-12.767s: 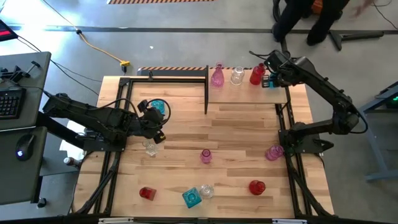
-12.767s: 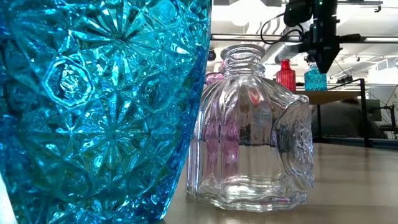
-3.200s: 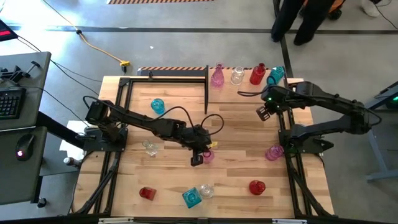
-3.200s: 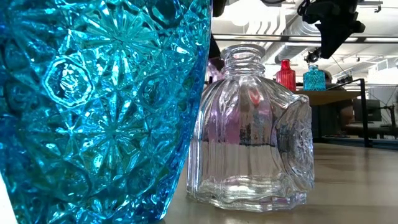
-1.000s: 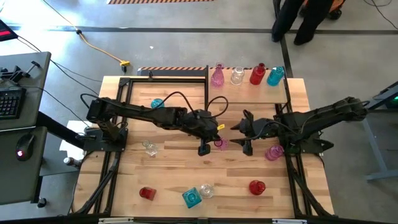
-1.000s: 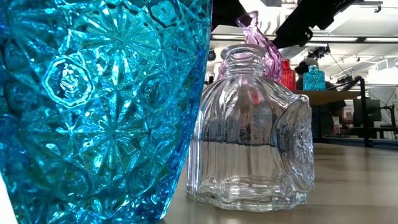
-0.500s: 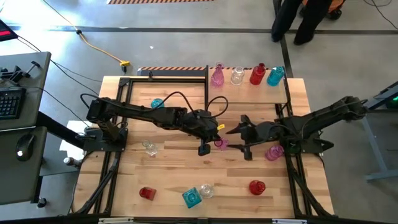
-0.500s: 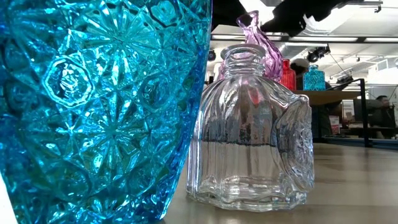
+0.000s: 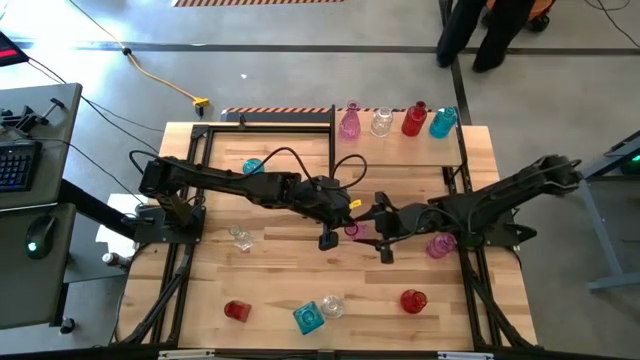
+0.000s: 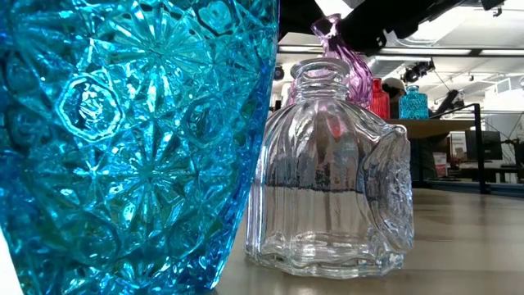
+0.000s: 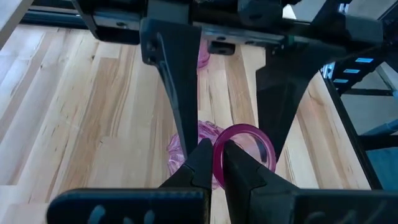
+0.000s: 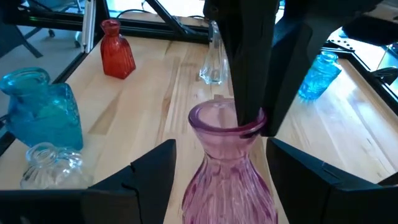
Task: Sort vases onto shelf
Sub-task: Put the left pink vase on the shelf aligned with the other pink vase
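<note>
Mid-bench, the left gripper (image 11: 214, 163) pinches the rim of a pink vase (image 12: 225, 163). The right gripper (image 12: 217, 171) straddles the vase's body, still open.

**Pink vase held above mid-table, four on the shelf**

You had a pink fluted vase (image 12: 227, 158) tilted in the left gripper above mid-table. On the shelf (image 9: 400, 148) at the far right stood pink, clear, red and teal vases in a row. Others stayed scattered: teal far left, red, teal and clear near.
</note>
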`<state>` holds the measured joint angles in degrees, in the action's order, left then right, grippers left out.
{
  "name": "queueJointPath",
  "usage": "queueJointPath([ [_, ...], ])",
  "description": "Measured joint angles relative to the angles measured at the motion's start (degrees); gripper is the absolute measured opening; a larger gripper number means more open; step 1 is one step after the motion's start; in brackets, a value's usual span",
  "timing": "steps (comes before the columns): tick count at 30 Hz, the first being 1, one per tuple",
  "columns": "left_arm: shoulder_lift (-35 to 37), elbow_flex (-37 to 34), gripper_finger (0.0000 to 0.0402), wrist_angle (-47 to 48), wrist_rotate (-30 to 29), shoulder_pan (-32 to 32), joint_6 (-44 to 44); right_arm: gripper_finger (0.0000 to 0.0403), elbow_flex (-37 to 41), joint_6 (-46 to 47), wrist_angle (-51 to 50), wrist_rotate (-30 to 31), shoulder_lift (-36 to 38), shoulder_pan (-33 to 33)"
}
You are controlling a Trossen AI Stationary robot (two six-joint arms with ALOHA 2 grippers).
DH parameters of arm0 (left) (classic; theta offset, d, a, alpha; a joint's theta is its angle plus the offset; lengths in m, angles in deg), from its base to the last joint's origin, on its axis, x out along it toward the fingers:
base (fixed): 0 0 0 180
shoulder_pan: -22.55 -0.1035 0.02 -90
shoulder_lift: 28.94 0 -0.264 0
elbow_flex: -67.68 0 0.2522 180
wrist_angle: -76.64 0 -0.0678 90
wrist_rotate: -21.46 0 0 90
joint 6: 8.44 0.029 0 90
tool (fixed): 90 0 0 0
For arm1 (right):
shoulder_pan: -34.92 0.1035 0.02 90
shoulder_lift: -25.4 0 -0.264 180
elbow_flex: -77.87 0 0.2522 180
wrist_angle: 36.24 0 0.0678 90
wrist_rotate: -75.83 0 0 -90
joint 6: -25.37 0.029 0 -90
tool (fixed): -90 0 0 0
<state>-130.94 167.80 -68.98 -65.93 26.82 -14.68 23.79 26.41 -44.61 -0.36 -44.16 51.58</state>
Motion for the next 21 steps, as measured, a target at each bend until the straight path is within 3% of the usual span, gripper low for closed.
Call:
queueJointPath([
  [15, 0.02, -0.01, 0.0005, -1.22, 0.0, 0.0, 0.11, 0.023, -0.02, 0.42, 2.46, 0.77, -1.49, 0.0],
  [21, 0.02, 0.01, 0.0005, -1.09, 0.0, 0.0, 0.11, 0.0183, -0.02, 0.31, 2.57, 0.84, -1.45, 0.0],
])
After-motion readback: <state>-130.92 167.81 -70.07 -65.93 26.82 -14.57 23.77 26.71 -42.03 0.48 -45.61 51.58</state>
